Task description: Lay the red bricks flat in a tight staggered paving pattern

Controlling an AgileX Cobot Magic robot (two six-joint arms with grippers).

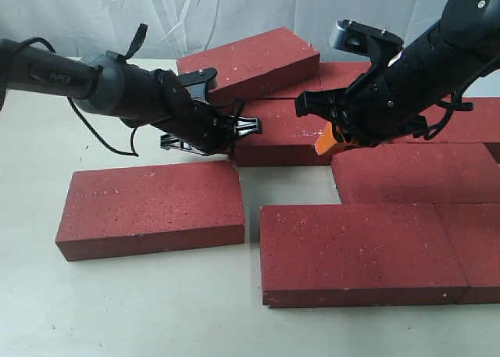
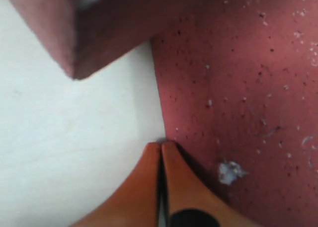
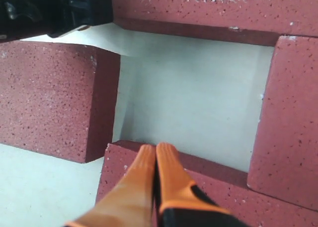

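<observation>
Dark-red, white-specked red bricks [image 1: 152, 207]; orange fingertips [image 3: 171, 175]; cream table [image 1: 117, 302].

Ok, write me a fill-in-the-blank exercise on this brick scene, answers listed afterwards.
1. The left gripper and right gripper are both ____, holding nothing.
2. Their fingertips are coloured ____.
3. The lone brick lies flat on the ____ side of the exterior view, apart from the rest.
4. The rear brick is ____, propped up rather than lying flat.
Answers: shut; orange; left; tilted.
</observation>
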